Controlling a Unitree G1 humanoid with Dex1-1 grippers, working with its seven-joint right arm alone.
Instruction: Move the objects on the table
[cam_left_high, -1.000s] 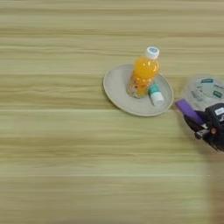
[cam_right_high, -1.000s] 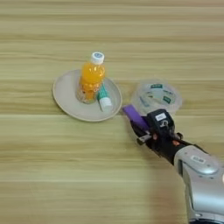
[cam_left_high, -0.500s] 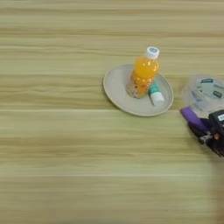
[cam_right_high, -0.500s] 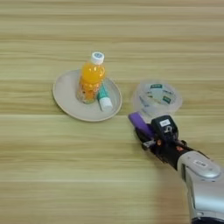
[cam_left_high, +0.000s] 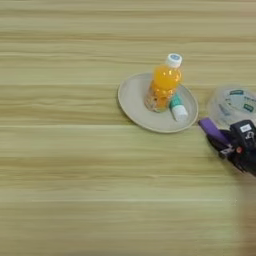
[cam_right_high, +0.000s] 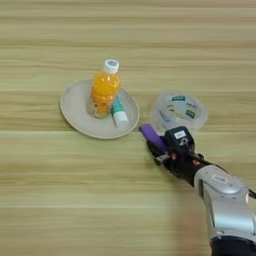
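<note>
One purple stick (cam_right_high: 151, 136) pinched in the right hand (cam_right_high: 161, 148) — beside the plate (cam_right_high: 80, 120) (tube (cam_right_high: 118, 113) on it).

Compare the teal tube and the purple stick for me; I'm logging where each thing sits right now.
The teal tube lies on the beige plate beside the orange bottle; the purple stick is off the plate, near the tape roll. The tube lies free, while the stick is held in the right gripper. The tube has a white cap; the stick is plain purple. Both are small and slim.

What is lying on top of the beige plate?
On the plate stand an orange juice bottle and a teal tube beside it. The plate surface around them is bare.
</note>
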